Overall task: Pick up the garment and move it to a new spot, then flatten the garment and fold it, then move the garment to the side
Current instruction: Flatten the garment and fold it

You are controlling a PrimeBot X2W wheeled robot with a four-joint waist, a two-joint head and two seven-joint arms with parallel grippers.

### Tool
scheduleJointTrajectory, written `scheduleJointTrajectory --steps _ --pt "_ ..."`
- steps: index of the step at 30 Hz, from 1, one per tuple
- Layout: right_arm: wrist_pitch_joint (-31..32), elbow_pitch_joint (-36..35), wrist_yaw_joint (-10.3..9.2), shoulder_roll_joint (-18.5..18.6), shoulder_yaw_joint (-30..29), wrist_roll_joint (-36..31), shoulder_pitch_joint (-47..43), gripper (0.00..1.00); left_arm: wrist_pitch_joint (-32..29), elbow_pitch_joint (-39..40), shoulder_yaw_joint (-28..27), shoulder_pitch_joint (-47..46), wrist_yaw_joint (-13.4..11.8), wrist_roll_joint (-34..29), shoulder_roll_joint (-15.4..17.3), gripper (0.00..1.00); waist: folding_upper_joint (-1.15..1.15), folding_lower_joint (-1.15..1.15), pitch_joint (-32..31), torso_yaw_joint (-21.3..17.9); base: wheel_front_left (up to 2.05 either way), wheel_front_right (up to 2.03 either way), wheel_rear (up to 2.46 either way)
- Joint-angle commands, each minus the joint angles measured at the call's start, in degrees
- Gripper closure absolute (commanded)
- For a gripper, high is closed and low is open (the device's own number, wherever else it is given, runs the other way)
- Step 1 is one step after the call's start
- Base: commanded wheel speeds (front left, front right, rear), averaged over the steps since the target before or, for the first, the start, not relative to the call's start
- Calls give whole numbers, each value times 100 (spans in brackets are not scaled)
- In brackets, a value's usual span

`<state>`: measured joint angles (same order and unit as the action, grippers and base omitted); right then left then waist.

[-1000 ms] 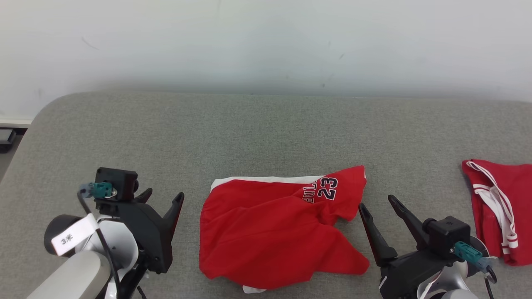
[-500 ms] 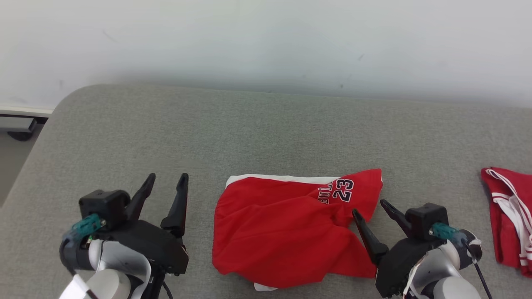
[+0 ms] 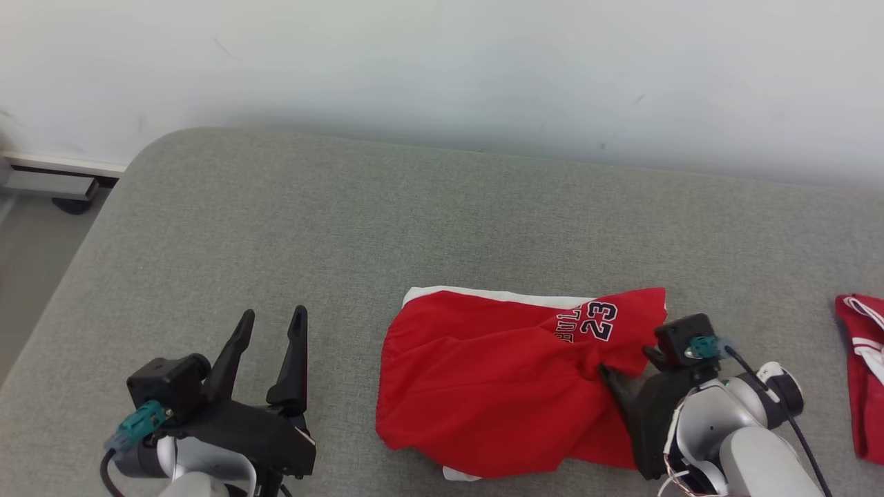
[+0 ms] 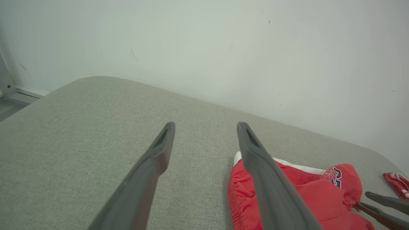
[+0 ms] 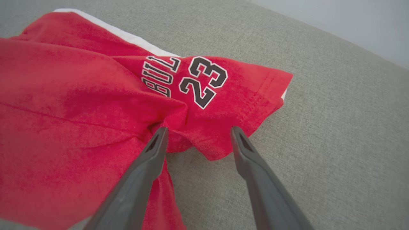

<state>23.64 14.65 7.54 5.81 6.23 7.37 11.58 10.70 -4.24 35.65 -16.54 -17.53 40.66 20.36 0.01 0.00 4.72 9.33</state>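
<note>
A: Step?
B: The pick-up, not yet begun. The red garment (image 3: 504, 383) lies rumpled on the grey cushion (image 3: 414, 221), on the robot's side, right of centre. The right gripper (image 5: 198, 129) has its jaws spread wide. Its tips are at the bunched fold under the "23" print, and it holds nothing.
A: Left?
B: The left gripper (image 3: 273, 314) is wide too and empty, beside the garment's gathered edge but apart from it.
A: Tips?
B: I'd push the right tips over that fold so both layers sit between the fingers, then close. Get the left onto the gathered edge too, or it'll likely hang lopsided. Steer clear of the other red garment (image 3: 860, 373) far right.
</note>
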Motion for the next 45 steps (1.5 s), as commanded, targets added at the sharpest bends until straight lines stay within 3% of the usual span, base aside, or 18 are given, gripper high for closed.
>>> scheduleJointTrajectory --steps 1,9,22,23,24,25,31,35,45 --pt "53 66 -11 78 109 -46 108 0 46 -51 -11 67 58 61 -16 0 -1 0 7 59 0 0 0" --pt "298 390 -11 357 606 66 233 0 85 -194 9 102 117 141 -57 0 -1 0 9 128 0 0 0" --pt "-53 1014 -11 604 1223 95 748 0 55 -236 52 49 165 189 -51 0 -1 0 55 136 0 0 0" --pt "-60 1083 -12 609 1250 96 779 17 50 -240 62 48 171 193 -58 0 -1 0 57 144 0 0 0" --pt "-61 1141 -12 614 1265 93 805 62 49 -242 67 45 177 199 -62 0 -1 0 62 151 0 0 0" --pt "-76 1212 -12 617 1279 91 822 100 45 -244 74 40 180 205 -69 0 -1 0 67 161 0 0 0" --pt "-141 1363 -12 656 1224 152 804 100 57 -242 87 7 180 210 -93 0 -1 0 128 203 0 0 0" --pt "59 1098 -12 830 1022 241 412 100 98 -271 80 25 191 226 -111 0 -1 0 148 199 0 0 0" --pt "871 -432 -12 1324 625 448 -618 100 132 -288 48 21 207 267 -111 0 -1 0 195 -5 0 0 0"
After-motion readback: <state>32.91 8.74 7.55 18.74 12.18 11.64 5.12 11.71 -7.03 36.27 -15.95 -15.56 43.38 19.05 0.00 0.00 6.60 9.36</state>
